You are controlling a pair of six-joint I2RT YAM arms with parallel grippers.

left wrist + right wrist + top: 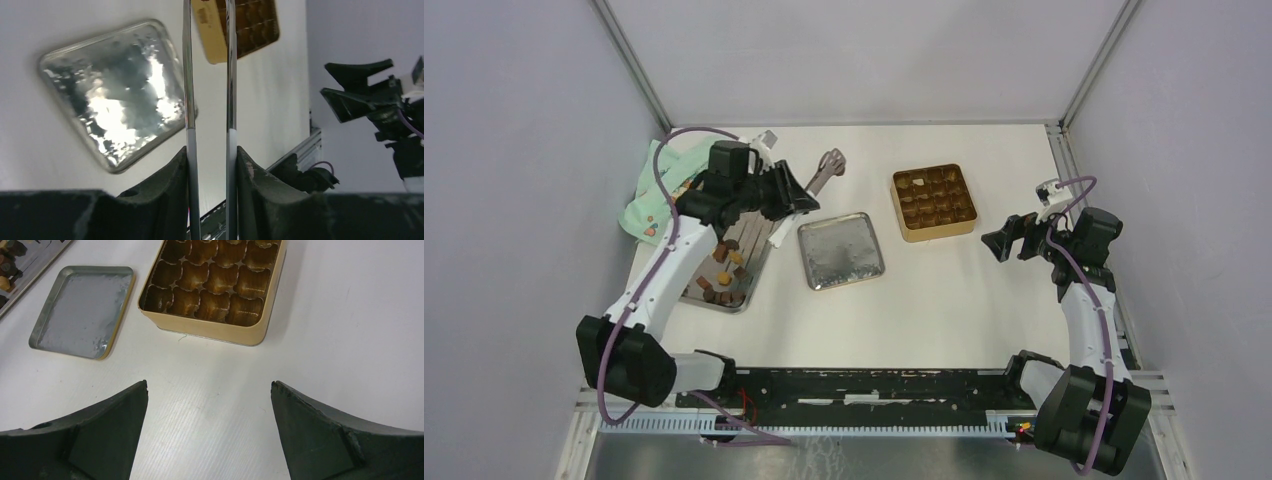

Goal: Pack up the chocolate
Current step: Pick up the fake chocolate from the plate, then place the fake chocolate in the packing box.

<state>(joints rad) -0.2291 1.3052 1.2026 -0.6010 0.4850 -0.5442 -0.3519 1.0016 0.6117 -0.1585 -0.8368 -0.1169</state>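
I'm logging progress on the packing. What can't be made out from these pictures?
- Tweezers: tips cut off by the top edge of the left wrist view.
- Chocolate on the steel tray: partly hidden under the left arm, top view.
- Gold tin: far rows cut off by the right wrist view's top edge; contents too small from above.

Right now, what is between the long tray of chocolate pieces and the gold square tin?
A shallow square silvery metal lid lies between them, shown in the top view.
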